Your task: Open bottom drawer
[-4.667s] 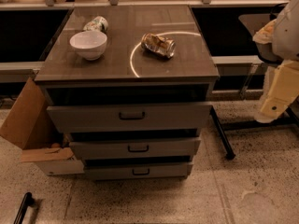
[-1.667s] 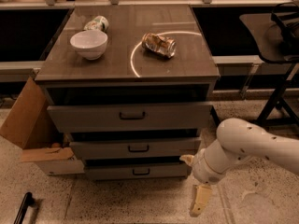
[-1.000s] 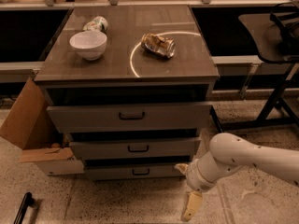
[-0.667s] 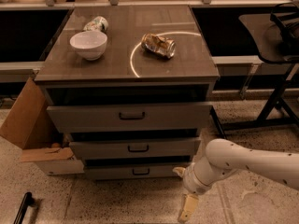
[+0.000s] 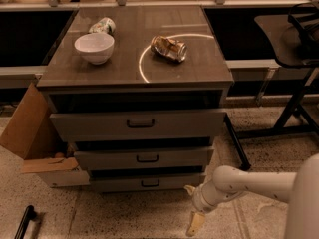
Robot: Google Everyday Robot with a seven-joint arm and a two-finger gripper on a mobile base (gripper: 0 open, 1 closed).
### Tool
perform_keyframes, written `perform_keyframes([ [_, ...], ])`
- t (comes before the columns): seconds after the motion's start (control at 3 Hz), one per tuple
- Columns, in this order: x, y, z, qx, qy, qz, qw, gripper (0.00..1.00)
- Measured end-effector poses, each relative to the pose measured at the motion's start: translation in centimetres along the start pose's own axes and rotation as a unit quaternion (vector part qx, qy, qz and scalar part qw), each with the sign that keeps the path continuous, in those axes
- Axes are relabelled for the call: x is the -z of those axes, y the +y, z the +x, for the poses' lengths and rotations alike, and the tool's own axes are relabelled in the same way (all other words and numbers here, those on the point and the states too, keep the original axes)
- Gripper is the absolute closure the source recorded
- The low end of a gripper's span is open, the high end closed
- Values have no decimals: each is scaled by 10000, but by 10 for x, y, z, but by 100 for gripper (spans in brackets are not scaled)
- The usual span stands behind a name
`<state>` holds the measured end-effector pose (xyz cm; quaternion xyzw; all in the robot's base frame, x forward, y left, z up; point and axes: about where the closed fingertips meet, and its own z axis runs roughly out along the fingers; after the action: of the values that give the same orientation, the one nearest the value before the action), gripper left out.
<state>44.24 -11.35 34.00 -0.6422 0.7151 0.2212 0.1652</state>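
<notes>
- The bottom drawer [image 5: 117, 184] is shut or nearly so. It is the lowest of the three fronts, just above the floor, with its dark pull [image 5: 149, 183] at mid-front.
- My gripper [image 5: 191, 209] hangs low over the floor, to the right of that drawer and below its front, out in front of the cabinet's right corner. It touches nothing.
- As I read it, the fingers are spread. One pale tip [image 5: 195, 224] points at the floor and the other sits up near the drawer's right end, with nothing between them.
- The step in hand is the reach to the pull, and the grasp is not yet made.
- To do it well, I would bring the gripper left and a little up until it is square to the front, level with the pull.
- The pull is a thin horizontal bar, so I judge one finger should go above it and one below. That means turning the wrist before going in.
- I would close only once the bar sits deep between the fingers, since a tip-only hold may slip when I pull.
- The pull should run straight out along the drawer's travel, slowly, with the base backing away.
- The middle drawer [image 5: 109, 160] overhangs closely, so I would keep the upper finger clear of its lower edge.
- The dark leg [image 5: 237, 147] to the right of the cabinet is near the arm's path.
</notes>
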Motion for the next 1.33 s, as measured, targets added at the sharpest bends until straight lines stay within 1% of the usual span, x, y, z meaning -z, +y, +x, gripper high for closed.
perform_keyframes([
  [0.33,-41,-22,13,20,124,120,9998,0],
  [0.67,-41,-22,13,20,125,120,9998,0],
  [1.0,-48,-29,16,56,213,183,9996,0],
  [1.33,-68,-60,29,525,419,415,9969,0],
])
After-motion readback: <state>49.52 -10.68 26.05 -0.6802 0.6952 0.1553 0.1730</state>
